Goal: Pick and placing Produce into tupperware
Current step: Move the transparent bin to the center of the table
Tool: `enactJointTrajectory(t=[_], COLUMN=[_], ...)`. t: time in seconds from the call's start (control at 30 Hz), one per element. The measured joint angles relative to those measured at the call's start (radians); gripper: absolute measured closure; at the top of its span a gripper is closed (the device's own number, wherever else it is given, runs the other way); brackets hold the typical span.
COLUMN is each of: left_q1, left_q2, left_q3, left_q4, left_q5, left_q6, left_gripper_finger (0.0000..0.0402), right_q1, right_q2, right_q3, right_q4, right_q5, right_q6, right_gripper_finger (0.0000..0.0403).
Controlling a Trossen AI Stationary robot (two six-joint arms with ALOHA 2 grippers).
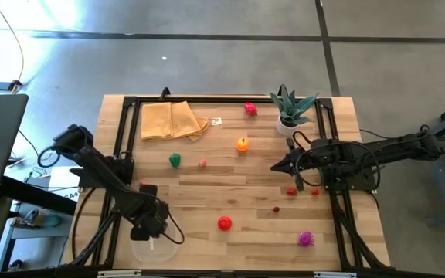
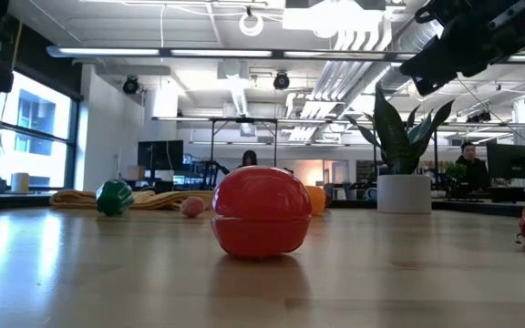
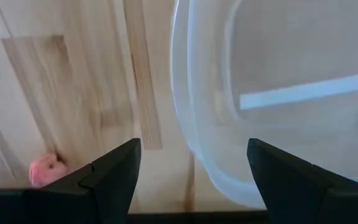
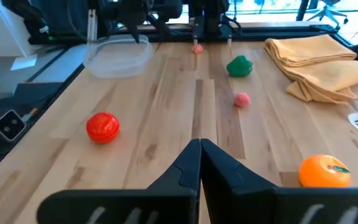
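My left gripper [image 3: 191, 180] hangs over the clear, shallow plastic tupperware [image 1: 157, 249] at the table's seven o'clock edge, fingers spread, holding nothing. Just past it lies a small pink toy piece [image 3: 45, 170]. The round red toy tomato [image 1: 224, 223] sits near six o'clock. My right gripper [image 4: 200, 163], fingers pressed together, waits at three o'clock, before the orange toy fruit [image 1: 242, 144].

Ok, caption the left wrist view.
Left pincer open above the clear plastic tupperware on the wooden table.
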Motion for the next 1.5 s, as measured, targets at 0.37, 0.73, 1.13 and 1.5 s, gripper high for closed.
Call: enactJointTrajectory(t=[0.37,0.73,1.13,1.5], left_q1=[0.076,0.34,0.506,0.517], left_q2=[0.104,0.164,0.164,0.202], left_q3=[0.0,0.0,0.067,0.263], left_q4=[0.02,0.147,0.322,0.323], left_q5=[-0.085,-0.111,-0.137,-0.22], left_q6=[0.137,0.454,0.751,0.935], left_gripper_finger=[0.0117,0.0117,0.0117,0.0117], right_q1=[0.0,0.0,0.0,0.0], right_q2=[0.001,0.002,0.002,0.002], right_q3=[0.0,0.0,0.0,0.0], right_q4=[0.0,-0.012,-0.012,-0.016], right_q5=[0.006,0.005,0.005,0.005], right_q6=[0.0,0.0,0.02,0.027], right_gripper_finger=[0.0402,0.0402,0.0402,0.0402])
